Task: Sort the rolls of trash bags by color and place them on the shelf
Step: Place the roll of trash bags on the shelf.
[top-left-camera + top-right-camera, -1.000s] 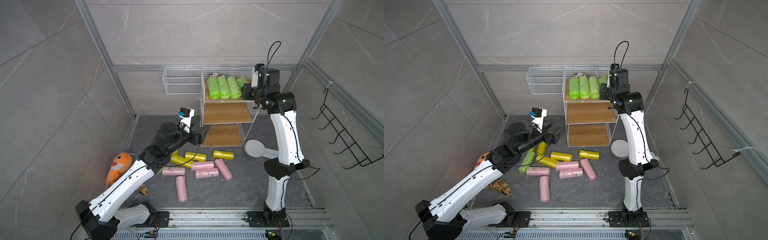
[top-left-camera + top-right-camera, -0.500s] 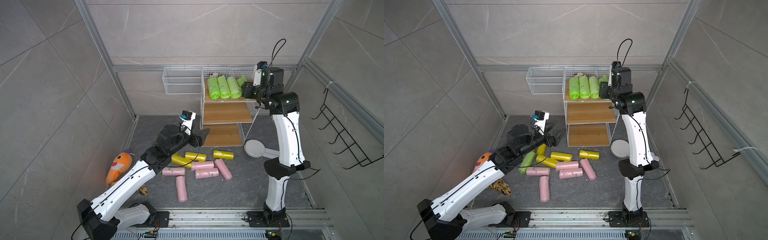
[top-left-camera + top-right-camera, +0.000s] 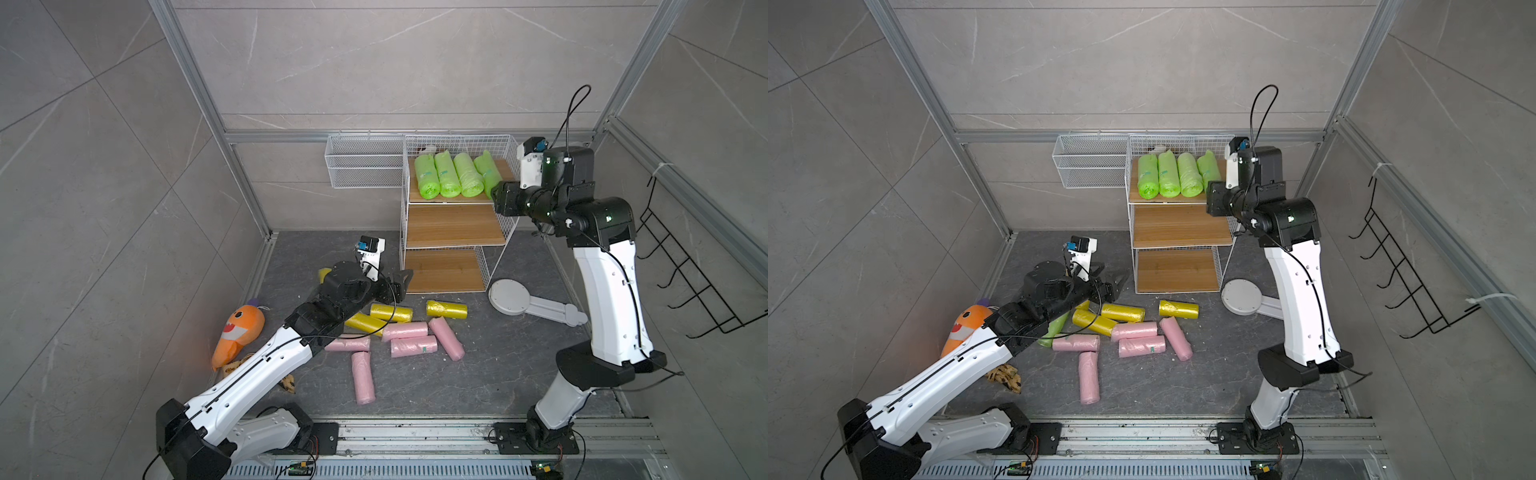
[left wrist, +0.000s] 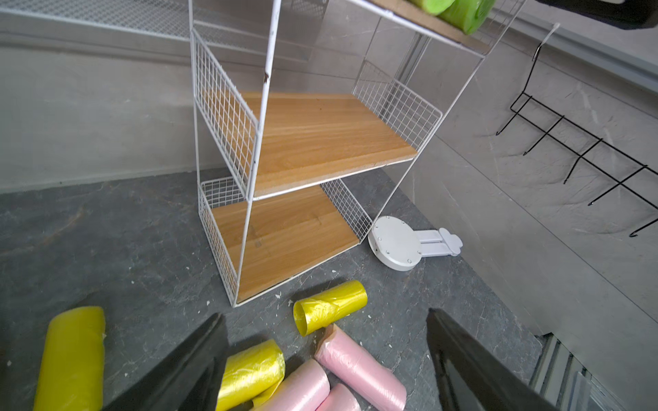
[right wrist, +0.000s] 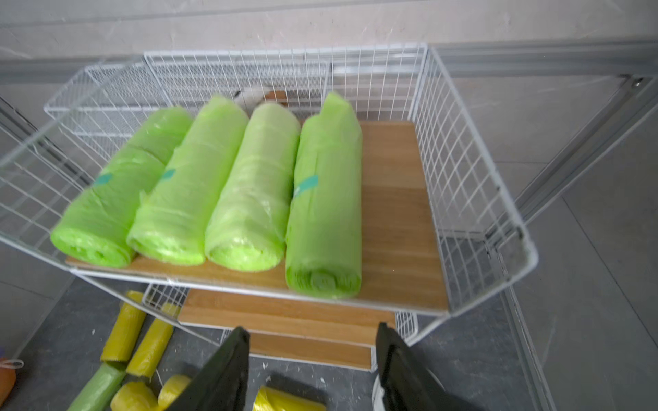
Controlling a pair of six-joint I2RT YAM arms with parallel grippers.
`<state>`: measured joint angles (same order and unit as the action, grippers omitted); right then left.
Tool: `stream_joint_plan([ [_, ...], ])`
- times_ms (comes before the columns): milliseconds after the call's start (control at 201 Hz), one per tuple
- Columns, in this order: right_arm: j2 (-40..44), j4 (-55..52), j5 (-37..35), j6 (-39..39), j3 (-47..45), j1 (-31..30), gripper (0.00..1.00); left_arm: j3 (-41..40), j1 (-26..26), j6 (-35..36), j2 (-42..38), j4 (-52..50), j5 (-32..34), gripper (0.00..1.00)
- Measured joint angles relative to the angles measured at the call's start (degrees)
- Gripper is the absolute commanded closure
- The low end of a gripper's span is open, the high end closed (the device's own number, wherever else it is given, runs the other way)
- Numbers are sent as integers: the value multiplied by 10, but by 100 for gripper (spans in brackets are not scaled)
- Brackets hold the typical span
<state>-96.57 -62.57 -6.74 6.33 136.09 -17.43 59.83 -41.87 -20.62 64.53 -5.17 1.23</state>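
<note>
- Lime-green rolls (image 5: 249,192), four of them, are laid side by side on the top tier of the shelf (image 3: 455,226), with their ends turned toward the open front. Teal stickers are seen on three of them in the right wrist view.
- On the grey floor, a fifth green roll (image 3: 1054,328) is partly covered by the left arm.
- Yellow rolls (image 3: 390,313) are scattered on the floor just in front of the bottom tier. One yellow roll (image 3: 446,309) is set apart from the rest, nearest the white round device (image 3: 509,296).
- Five pale pink rolls (image 3: 413,346) are counted in both top views. They are clustered just beside the yellow ones, and several are touching. One pink roll (image 3: 363,377) is turned crosswise, nearest the base rail.
- The left gripper (image 4: 324,316) is held above the floor rolls, near the front corner of the bottom tier. Its jaws are spread wide and nothing is gripped.
- The right gripper (image 5: 311,331) is held in front of the top tier's front edge, apart from the green rolls. Its jaws are parted and nothing is held between them.
- An orange plush shark (image 3: 239,328) is seen on the floor beside the left arm.
- A white wire basket (image 3: 363,166) is mounted on the wall beside the top tier.
</note>
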Motion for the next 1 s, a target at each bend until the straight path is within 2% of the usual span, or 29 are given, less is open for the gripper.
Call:
stream_joint_plan([
  [80, 37, 24, 0, -2, -76, 0, 46, -12, 0, -9, 0, -2, 2, 10],
  [159, 43, 38, 2, -7, -97, 2, 51, -19, 0, -15, 0, -4, 3, 10],
  [309, 25, 57, 8, -14, -82, 5, 61, -23, 0, -20, 0, -9, 13, 10],
  [473, -26, 57, 12, -21, -18, 6, 64, -23, 0, -28, 0, -9, 19, 10],
  [667, -80, 40, 23, -21, 55, 7, 63, -23, 0, -34, 0, -12, 30, 10],
  [791, -82, 33, 27, -21, 58, 7, 60, -28, 0, -36, 0, -14, 36, 10],
  [995, -67, 28, 33, -20, 40, 7, 49, -48, 4, -52, -4, -38, 67, 10],
])
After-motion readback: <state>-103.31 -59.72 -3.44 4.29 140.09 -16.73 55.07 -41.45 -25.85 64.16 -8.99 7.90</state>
